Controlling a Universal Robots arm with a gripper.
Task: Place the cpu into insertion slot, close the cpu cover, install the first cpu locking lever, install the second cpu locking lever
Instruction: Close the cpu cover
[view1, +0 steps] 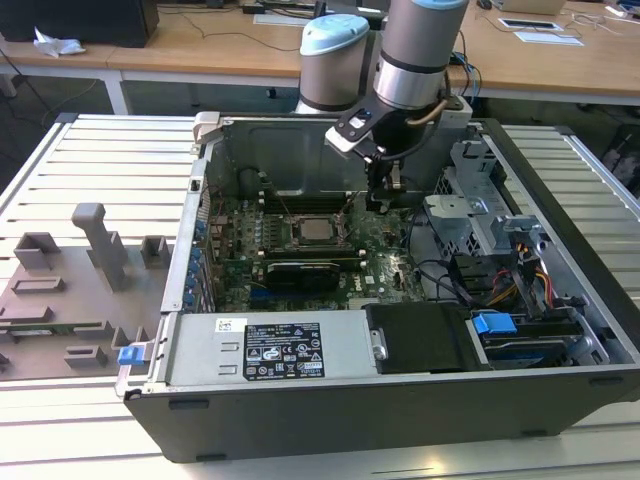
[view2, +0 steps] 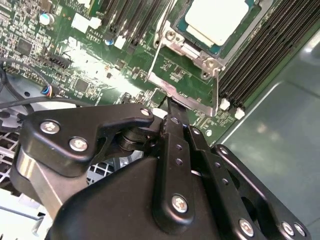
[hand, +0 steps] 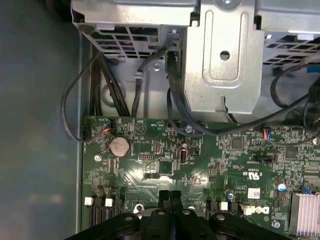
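Note:
The cpu (view1: 318, 231) (view2: 220, 20), with its silvery top plate, lies flat in the insertion slot (view1: 297, 241) on the green motherboard. The thin metal cpu cover (view2: 197, 52) stands open beside the chip and leaves it uncovered. A thin wire locking lever (view2: 160, 37) runs along one side of the socket. My gripper (view1: 385, 195) (view2: 169, 104) (hand: 170, 194) hangs low over the board, to the exterior view's right of the socket, with its tip close to the socket's corner. Its black fingers (hand: 165, 200) are pressed together and are shut on nothing visible.
Long black memory slots (view2: 260, 55) flank the socket. A black card (view1: 300, 272) lies in front of it. The power supply (view1: 270, 350), a metal drive cage (view1: 480, 215) and loose cables (view1: 450, 275) crowd the case. Grey fixtures (view1: 90, 250) stand outside on the exterior view's left.

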